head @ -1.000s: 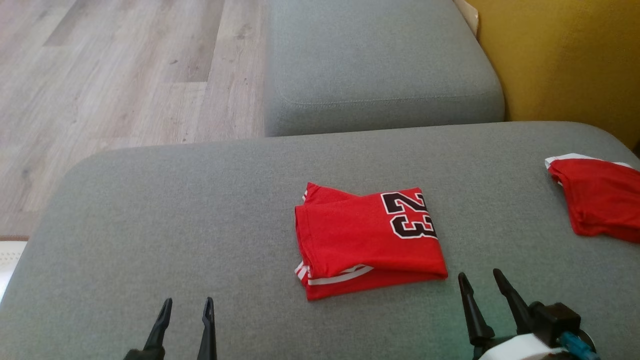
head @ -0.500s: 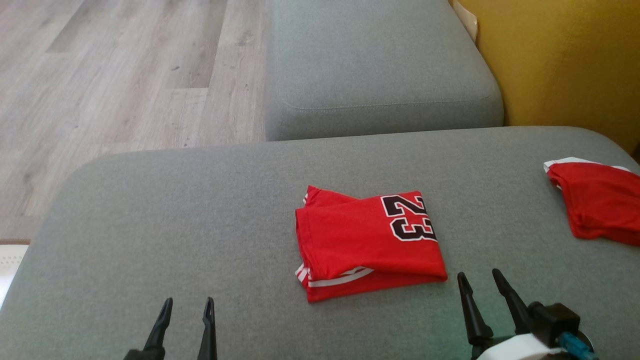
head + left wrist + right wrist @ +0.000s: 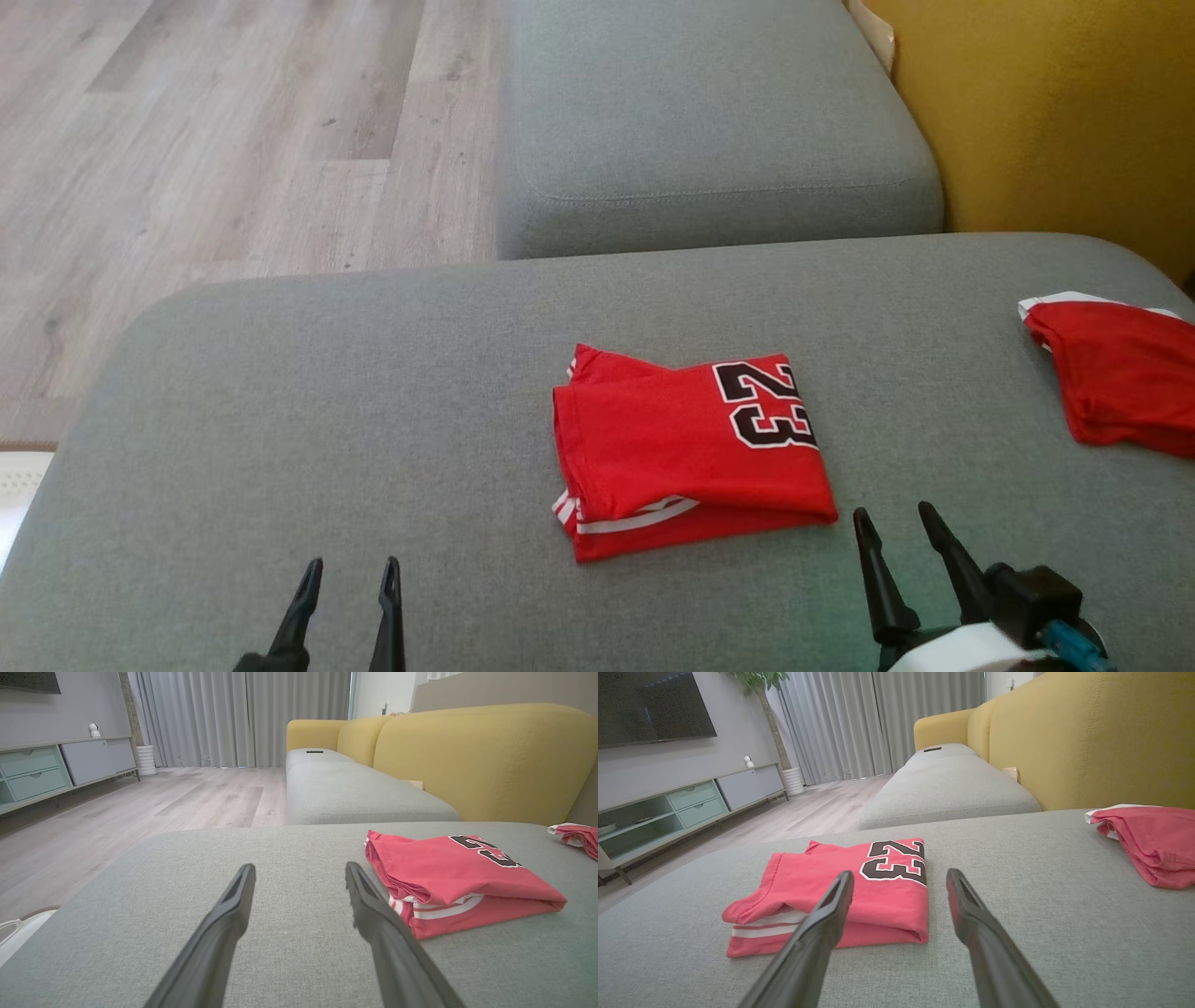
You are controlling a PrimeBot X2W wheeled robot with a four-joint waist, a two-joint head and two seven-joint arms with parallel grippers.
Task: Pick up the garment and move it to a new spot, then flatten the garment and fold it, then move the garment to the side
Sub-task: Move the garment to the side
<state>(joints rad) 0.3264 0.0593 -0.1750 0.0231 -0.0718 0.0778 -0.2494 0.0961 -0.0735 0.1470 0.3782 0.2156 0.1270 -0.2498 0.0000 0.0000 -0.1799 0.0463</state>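
Item under inspection: the folded red fabric jersey [image 3: 691, 448], black-and-white "23" uppermost, lies as a compact rectangle near the middle of the grey upholstered seat cushion [image 3: 327, 420]. White-striped hem edges show at its near-left corner. Nothing touches it. The fold appears complete, though the layers sit slightly askew at the far-left corner.

The right gripper [image 3: 892, 511] rests just beside the jersey's near-right corner, fingers spread and empty. The left gripper [image 3: 352, 565] sits well apart to the near left, fingers likewise spread and holding nothing. A second red fabric garment [image 3: 1120, 383] lies at the cushion's right edge, clear of the jersey.

Assessment: the outstanding step is judged to be the move to the side. Recommended practice is to take the stack through all its layers, not the top sheet alone, or the fold will peel open. The closed fold at the right-hand side is the sound place to grip; the left side, with its loose hems, is not. One finger should slide under the bottom layer, pressing into the soft cushion. A second grip from the left arm on the opposite edge would keep the bundle level. Set down short of the second garment — an overlap would muddle the pair.
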